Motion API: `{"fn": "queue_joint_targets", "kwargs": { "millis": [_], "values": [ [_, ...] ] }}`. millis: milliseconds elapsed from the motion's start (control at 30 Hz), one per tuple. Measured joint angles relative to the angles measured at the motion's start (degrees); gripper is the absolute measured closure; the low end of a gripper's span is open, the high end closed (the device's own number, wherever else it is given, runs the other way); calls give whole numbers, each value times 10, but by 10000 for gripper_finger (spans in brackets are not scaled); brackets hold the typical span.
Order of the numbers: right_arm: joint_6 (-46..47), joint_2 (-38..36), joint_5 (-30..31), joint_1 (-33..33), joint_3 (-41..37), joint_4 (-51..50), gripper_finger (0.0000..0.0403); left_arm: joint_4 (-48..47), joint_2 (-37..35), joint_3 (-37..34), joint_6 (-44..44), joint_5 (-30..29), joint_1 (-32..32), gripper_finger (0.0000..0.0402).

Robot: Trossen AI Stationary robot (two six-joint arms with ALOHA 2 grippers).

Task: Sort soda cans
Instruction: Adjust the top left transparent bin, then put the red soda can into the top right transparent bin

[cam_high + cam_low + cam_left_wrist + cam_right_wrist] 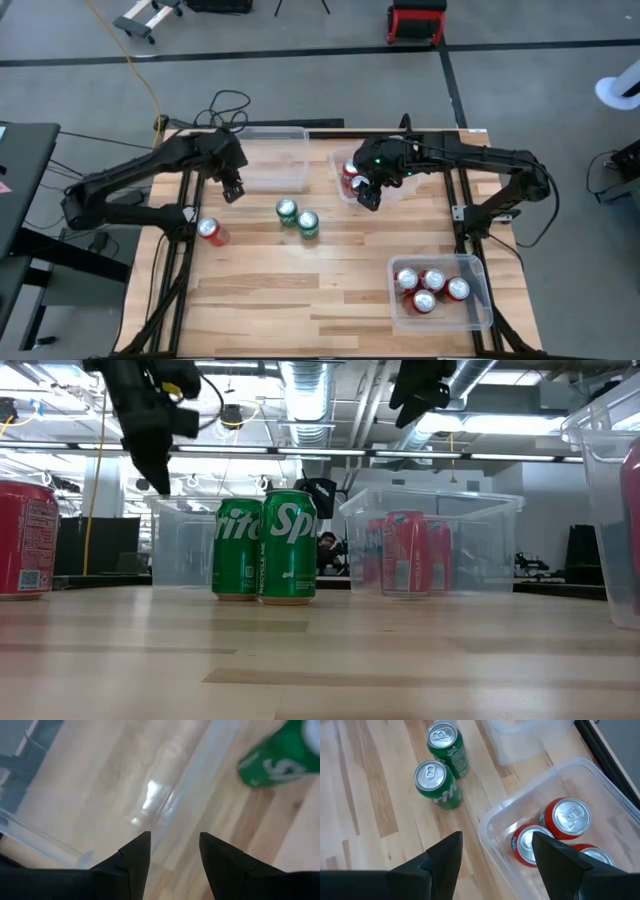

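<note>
Left pincer (233, 190) parted, empty, over the near edge of the upper-centre bin (272, 160). Right pincer (368, 196) parted, empty, above the bin's (338, 170) edge holding red cans (350, 171). Green cans (297, 217) stand mid-frame on open surface (300, 290).

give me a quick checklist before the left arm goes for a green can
1. Left claw empty: ok, fingers apart with nothing between them.
2. Green cans upright: ok, the two stand together in the table's middle.
3. Cans apart enough to grip one alone: not ok, they stand side by side, nearly touching.
4. Empty bin ready: ok, nothing shows inside it.
5. Right claw out of the way: ok, open over the red-can bin.
6. Loose red can clear of the left arm: ok, a gap shows between them.
</note>
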Motion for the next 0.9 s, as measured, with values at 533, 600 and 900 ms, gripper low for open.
{"fn": "queue_joint_targets", "kwargs": {
  "millis": [533, 600, 900],
  "values": [
    [-12, 0, 0, 13, -17, 38, 143, -44, -191, 0, -214, 8, -132, 236],
    [-12, 0, 0, 20, -38, 60, 143, -43, -198, 0, -270, 13, -163, 236],
    [-1, -1, -1, 59, -166, 225, 143, 18, -172, 0, -382, -12, -304, 237]
  ]
}}
